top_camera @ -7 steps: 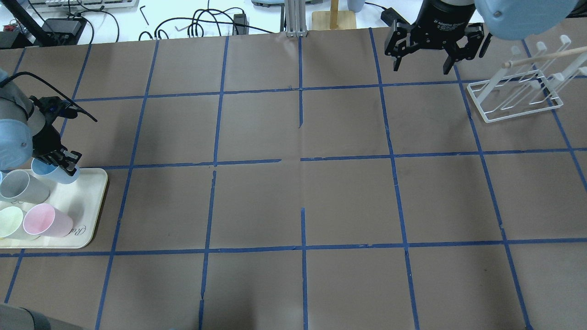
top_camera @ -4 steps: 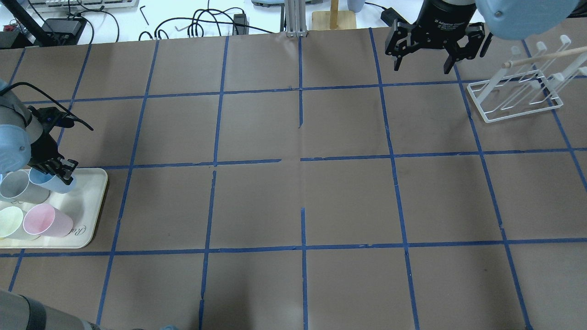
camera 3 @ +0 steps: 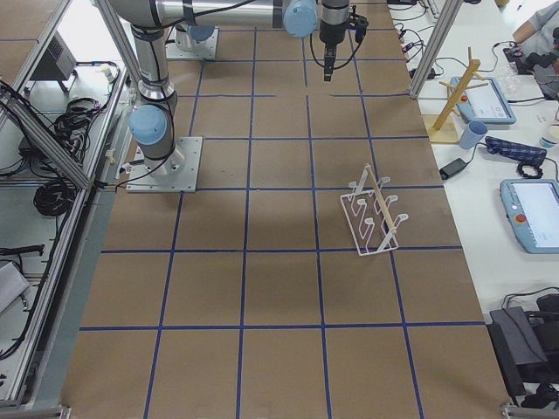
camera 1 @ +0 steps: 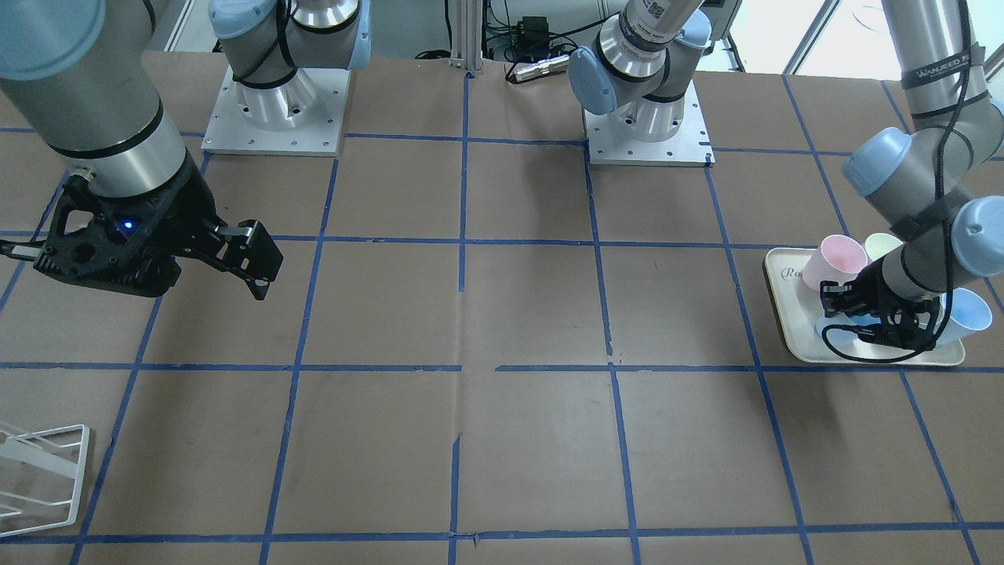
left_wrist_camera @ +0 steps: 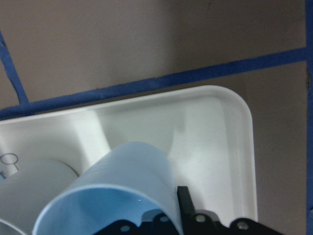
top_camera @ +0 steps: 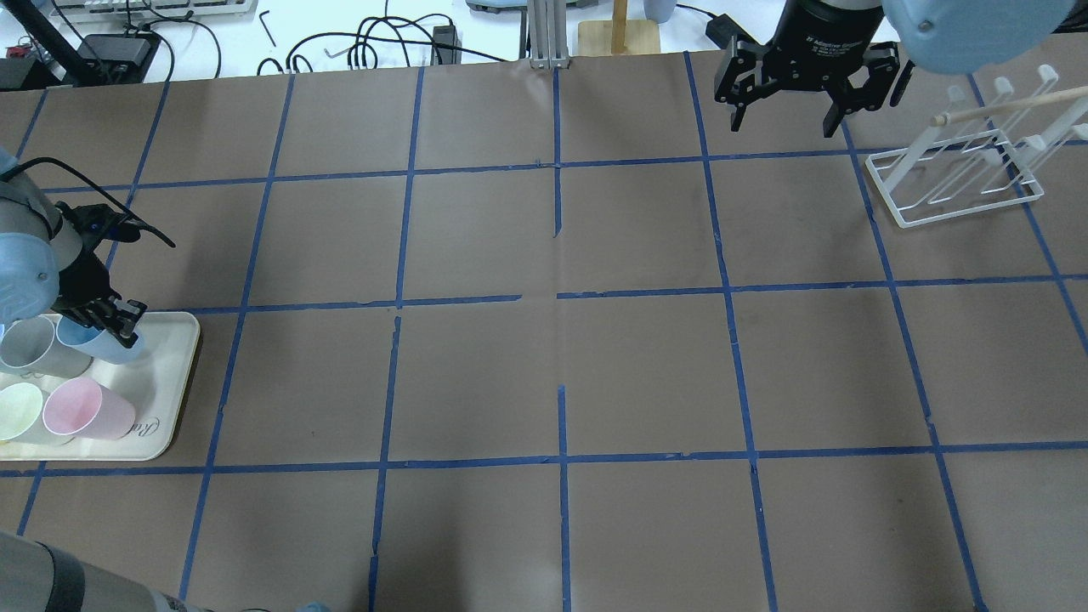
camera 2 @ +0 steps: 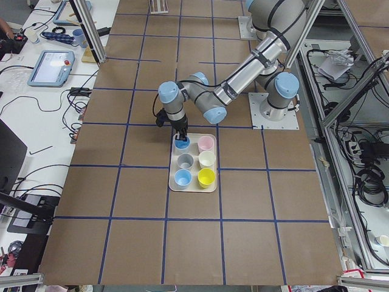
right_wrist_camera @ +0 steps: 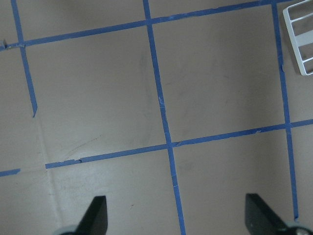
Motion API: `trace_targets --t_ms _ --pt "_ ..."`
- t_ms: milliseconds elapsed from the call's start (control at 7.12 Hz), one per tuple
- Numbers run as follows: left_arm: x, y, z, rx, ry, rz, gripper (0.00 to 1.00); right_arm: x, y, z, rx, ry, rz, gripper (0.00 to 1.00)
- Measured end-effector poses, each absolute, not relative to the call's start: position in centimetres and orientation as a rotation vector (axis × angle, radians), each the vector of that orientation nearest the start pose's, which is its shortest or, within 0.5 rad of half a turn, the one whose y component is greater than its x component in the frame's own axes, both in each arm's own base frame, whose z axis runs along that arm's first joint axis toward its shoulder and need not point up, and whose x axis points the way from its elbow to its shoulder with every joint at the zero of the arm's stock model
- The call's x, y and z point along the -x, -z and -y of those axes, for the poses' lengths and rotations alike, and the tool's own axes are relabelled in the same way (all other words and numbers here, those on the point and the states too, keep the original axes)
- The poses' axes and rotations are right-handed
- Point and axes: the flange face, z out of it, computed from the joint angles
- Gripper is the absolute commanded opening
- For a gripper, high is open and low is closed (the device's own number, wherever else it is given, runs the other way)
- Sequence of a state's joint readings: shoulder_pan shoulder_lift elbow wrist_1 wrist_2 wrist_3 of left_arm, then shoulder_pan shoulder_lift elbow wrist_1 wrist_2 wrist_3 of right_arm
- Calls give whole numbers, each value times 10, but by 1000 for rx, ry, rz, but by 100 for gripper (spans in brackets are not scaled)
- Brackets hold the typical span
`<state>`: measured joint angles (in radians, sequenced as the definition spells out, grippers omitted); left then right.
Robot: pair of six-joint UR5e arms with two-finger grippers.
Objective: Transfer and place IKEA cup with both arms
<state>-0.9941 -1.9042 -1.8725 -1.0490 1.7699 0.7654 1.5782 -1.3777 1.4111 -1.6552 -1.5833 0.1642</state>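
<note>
The IKEA cup (top_camera: pixel 104 340), pale sky-blue, stands tilted at the far corner of the white tray (top_camera: pixel 170 374), leaning towards the grey cup (top_camera: pixel 34 344). My left gripper (top_camera: pixel 109 316) is slightly open and opening at its rim wall; the left wrist view shows the cup (left_wrist_camera: pixel 117 196) with a black finger (left_wrist_camera: pixel 183 198) against its outside. In the front view the left gripper (camera 1: pixel 871 314) covers most of the cup (camera 1: pixel 841 335). My right gripper (top_camera: pixel 780 110) hangs open and empty over the far right of the table, and also shows in the front view (camera 1: pixel 235 263).
A pink cup (top_camera: pixel 85 410), a pale green cup (top_camera: pixel 19 412), a yellow cup (camera 2: pixel 206 177) and the blue twin (camera 2: pixel 183 177) also stand on the tray. A white wire rack (top_camera: pixel 960 178) stands at the far right. Blue tape lines grid the brown table.
My left gripper has shifted a little left and nearer, taking the blue cup with it against the grey cup. The right arm has barely moved.
</note>
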Motion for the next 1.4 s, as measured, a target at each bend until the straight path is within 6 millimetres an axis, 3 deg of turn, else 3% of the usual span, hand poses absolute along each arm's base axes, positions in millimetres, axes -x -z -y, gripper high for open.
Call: trace_targets --t_ms 421,562,702,983,1405 --pt "-189 -249 516 -320 -347 -3036 100 -134 -472 578 -255 81 -3138 100" --pt "-179 -270 520 -319 -330 -3035 100 -134 -472 578 -255 81 -3138 100" --pt "-156 -294 526 -310 -313 -3032 100 -133 -472 578 -255 81 -3138 100" --pt "-73 -344 527 -245 -257 -3052 100 -133 -472 578 -257 81 -3136 100" --pt "54 -420 501 -238 -133 -3071 100 -132 -472 578 -259 81 -3136 100"
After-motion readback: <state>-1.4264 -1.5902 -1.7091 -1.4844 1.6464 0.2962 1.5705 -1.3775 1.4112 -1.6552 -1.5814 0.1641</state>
